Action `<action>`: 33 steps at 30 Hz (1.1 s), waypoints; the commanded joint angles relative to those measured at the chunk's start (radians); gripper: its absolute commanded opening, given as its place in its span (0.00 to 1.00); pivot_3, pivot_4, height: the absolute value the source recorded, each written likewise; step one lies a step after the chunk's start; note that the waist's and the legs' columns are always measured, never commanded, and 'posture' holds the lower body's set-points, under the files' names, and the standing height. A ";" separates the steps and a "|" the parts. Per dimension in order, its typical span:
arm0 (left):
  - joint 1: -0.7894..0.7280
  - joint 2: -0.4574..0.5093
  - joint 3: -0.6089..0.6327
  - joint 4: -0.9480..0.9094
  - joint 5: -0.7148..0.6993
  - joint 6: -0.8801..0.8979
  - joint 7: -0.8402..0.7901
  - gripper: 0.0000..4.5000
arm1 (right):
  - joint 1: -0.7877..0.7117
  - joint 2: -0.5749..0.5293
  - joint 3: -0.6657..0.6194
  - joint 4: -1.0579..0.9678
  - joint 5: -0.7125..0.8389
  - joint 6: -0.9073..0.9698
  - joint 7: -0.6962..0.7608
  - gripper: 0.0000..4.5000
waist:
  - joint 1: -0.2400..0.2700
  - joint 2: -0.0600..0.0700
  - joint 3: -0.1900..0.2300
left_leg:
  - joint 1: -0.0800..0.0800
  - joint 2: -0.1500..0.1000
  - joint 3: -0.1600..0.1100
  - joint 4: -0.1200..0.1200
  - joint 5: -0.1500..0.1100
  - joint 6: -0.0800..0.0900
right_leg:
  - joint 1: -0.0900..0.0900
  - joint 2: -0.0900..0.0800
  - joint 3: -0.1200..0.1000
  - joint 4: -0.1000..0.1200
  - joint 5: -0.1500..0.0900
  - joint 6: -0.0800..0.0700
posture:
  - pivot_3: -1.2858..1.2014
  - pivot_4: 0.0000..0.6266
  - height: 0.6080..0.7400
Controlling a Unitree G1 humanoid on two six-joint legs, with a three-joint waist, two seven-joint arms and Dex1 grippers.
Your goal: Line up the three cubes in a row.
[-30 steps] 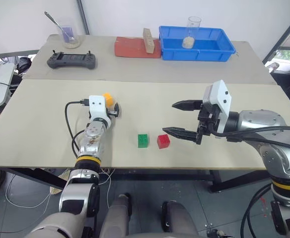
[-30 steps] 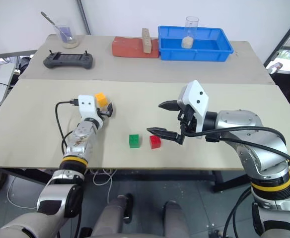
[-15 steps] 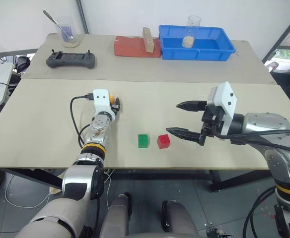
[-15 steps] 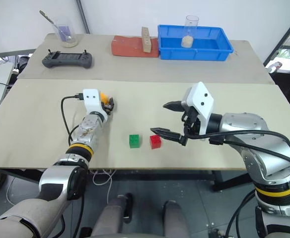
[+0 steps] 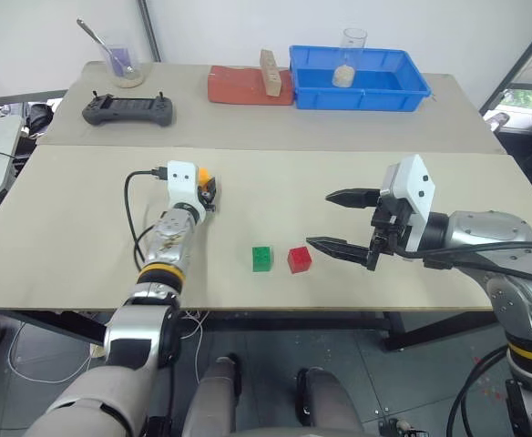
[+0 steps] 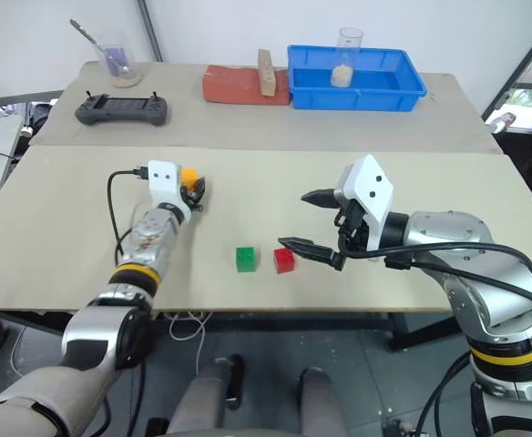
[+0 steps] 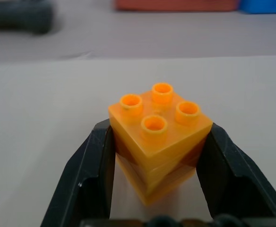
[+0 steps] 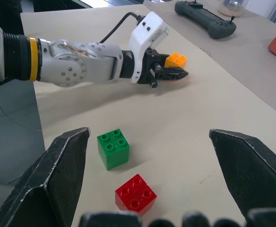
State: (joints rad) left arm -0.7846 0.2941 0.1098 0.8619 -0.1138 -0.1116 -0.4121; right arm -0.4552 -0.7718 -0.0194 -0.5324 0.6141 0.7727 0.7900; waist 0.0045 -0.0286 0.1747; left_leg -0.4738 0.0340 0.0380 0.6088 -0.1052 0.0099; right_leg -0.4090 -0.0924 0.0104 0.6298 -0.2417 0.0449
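Cubes, three: one orange-yellow cube (image 7: 159,142), one green cube (image 5: 262,259), one red cube (image 5: 300,259). Green and red sit just beside each other near the front edge of the surface (image 5: 84,246). Left tool (image 7: 159,189): two fingers clamped on the orange-yellow cube, well apart from the pair. Right tool (image 5: 337,220): fingers spread wide, holding nothing, hovering just right of the red cube.
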 commanded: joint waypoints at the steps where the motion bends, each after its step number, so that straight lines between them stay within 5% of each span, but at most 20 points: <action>1: 0.127 0.106 -0.062 -0.347 -0.125 0.121 -0.375 0.43 | -0.011 -0.012 -0.037 0.002 0.008 -0.026 0.019 1.00 | -0.007 0.000 0.000 | 0.000 0.000 0.000 -0.001 0.000 0.000 | -0.001 0.000 0.000 0.000 0.000 -0.001 | 0.52 0.24 1.00; 7: 0.315 0.281 -0.129 -0.662 -0.244 0.269 -0.723 0.43 | -0.023 -0.004 -0.017 0.036 -0.005 -0.051 0.048 1.00 | -0.009 0.001 0.000 | 0.000 0.003 0.002 0.000 -0.001 -0.001 | -0.001 -0.001 0.000 0.000 0.001 -0.003 | 0.52 0.24 1.00; 13: 0.364 0.332 -0.169 -0.676 -0.224 0.219 -0.856 0.43 | -0.028 0.000 -0.007 0.046 -0.009 -0.060 0.060 1.00 | -0.001 0.001 0.000 | 0.000 0.007 0.008 0.000 -0.001 -0.002 | -0.002 -0.002 0.000 0.000 -0.003 -0.009 | 0.52 0.24 1.00; 26: 0.441 0.268 -0.122 -0.581 -0.146 0.091 -0.675 0.43 | 0.000 -0.009 -0.020 0.009 0.001 -0.039 0.034 1.00 | 0.002 0.001 -0.001 | -0.003 0.016 0.024 0.000 0.003 0.005 | -0.010 0.002 0.003 0.003 0.001 -0.004 | 0.52 0.24 1.00; 33: 0.613 0.220 -0.055 -0.802 -0.163 0.212 -0.449 0.43 | 0.002 -0.002 -0.010 0.018 -0.005 -0.052 0.035 1.00 | -0.002 0.001 -0.001 | -0.003 0.017 0.025 0.000 0.003 0.005 | -0.010 0.001 0.004 0.003 0.002 -0.004 | 0.52 0.24 1.00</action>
State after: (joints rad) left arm -0.1983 0.5160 0.0417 0.1117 -0.2791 0.0783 -0.8980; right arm -0.4498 -0.7719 -0.0111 -0.4945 0.6067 0.7357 0.8258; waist 0.0028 -0.0279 0.1733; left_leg -0.4764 0.0509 0.0632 0.6087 -0.1027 0.0152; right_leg -0.4195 -0.0914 0.0142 0.6325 -0.2399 0.0407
